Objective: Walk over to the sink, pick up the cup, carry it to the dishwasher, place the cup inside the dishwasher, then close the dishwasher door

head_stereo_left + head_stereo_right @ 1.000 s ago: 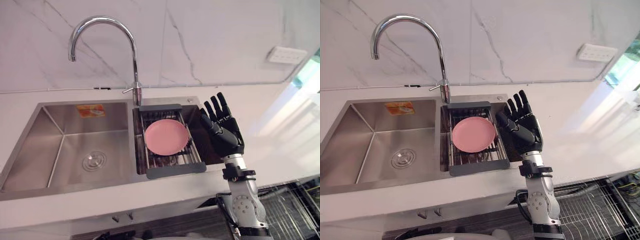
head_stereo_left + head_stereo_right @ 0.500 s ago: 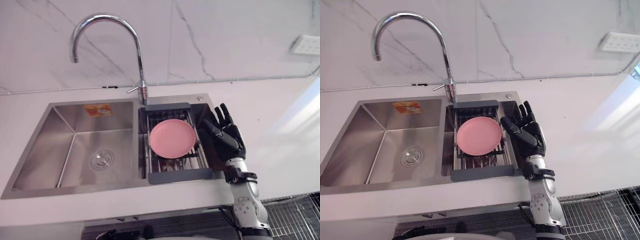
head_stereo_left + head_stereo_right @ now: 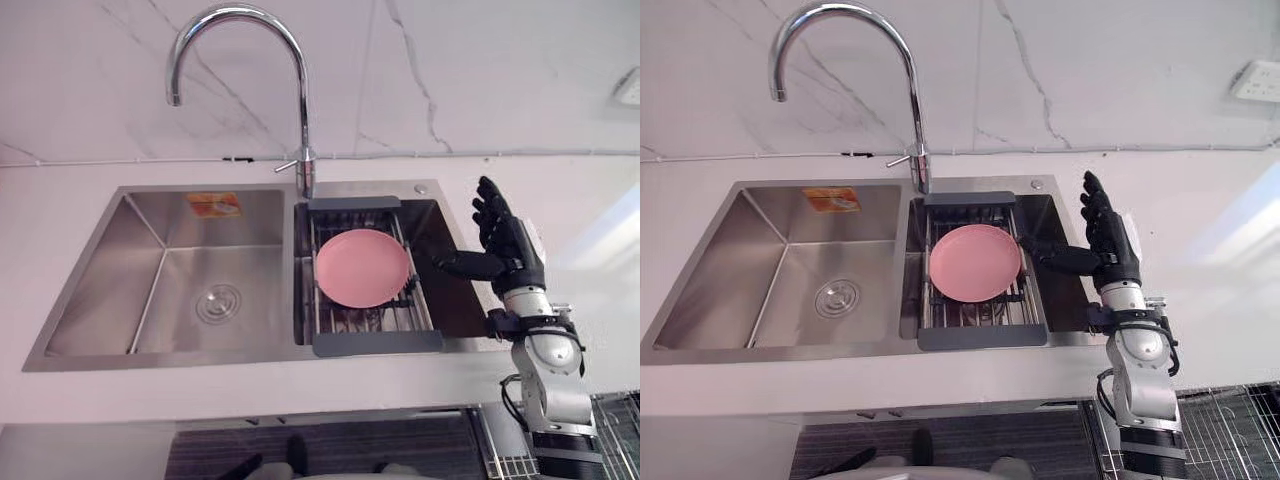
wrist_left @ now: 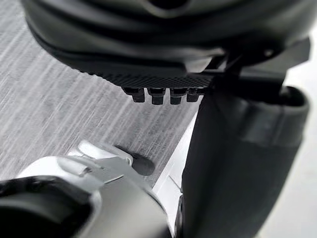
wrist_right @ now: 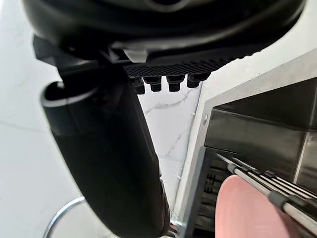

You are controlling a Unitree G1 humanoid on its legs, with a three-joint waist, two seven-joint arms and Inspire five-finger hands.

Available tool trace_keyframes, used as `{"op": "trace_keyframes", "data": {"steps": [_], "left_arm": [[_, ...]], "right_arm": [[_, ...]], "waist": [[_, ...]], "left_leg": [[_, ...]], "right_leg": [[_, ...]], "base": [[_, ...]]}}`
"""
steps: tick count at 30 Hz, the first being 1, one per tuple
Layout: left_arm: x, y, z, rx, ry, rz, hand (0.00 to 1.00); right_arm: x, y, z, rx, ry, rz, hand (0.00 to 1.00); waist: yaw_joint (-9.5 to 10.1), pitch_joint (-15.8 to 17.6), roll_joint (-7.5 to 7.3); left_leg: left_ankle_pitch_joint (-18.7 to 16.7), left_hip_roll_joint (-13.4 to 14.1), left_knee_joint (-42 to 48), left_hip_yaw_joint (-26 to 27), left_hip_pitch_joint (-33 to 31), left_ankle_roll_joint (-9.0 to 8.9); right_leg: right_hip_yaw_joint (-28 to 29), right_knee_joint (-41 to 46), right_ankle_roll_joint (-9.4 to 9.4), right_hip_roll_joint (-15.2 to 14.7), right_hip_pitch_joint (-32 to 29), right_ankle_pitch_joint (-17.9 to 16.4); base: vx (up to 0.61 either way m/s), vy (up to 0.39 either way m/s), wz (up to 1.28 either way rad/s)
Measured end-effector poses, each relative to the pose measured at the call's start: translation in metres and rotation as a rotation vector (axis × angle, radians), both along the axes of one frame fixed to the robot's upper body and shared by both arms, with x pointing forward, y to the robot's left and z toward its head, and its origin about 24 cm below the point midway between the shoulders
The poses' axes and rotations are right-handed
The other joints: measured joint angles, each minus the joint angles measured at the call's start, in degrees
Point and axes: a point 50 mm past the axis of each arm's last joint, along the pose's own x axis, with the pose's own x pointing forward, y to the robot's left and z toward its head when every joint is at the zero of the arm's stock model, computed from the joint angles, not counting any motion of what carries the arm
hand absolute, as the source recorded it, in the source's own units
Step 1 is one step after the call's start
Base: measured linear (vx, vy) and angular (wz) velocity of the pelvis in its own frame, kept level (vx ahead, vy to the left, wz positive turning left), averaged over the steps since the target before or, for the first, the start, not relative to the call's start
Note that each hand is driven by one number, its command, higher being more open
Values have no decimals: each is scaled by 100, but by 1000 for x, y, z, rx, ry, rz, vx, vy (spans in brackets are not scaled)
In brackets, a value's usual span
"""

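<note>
The right hand stands at the right rim of the sink, palm toward the basins. Its fingers are straight, close together and pointing up, and its thumb is stretched out sideways over the right basin; it holds nothing. The thumb's tip ends just beside the rack that spans that basin. I cannot tell whether the two touch. A pink plate lies flat on the rack, and the tap arches over the left basin from the divide between the two. Where the cup is I cannot tell. The counter runs white round the sink, and a wire basket shows below its front edge at the right. The left hand hangs over grey floor with fingers straight and thumb apart, empty.
</note>
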Motion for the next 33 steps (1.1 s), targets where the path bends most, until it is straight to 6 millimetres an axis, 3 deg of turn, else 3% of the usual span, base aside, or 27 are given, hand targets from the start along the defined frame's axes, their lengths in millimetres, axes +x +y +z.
{"op": "trace_keyframes", "data": {"steps": [8, 18, 26, 33], "left_arm": [[10, 6, 4, 24, -35, -19, 100], [5, 8, 3, 38, -6, -10, 100], [0, 12, 2, 43, 17, -7, 100], [0, 14, 3, 47, 17, -10, 100]], "right_arm": [[-8, 6, -16, -160, 114, 117, 100], [-11, 22, -36, -352, 174, 178, 100], [-11, 25, -44, -436, 194, 180, 100], [-11, 22, -42, -617, 152, 110, 100]], "waist": [[11, 81, -159], [-22, 47, -194], [-21, -11, -276], [-24, -75, -319]], "left_leg": [[-98, 38, -1, 121, 93, 27], [-186, 180, -2, 207, 165, 105], [-190, 182, -2, 211, 156, 110], [-166, 181, -1, 194, 173, 81]], "right_leg": [[25, 90, 102, 4, -10, 142], [-168, 352, -110, 106, -153, 467], [-278, 352, -112, 102, -151, 468], [-310, 386, -113, 98, -145, 468]], "base": [[47, 17, -7], [-1, 12, -6], [9, -7, 0], [4, -3, 0]]}}
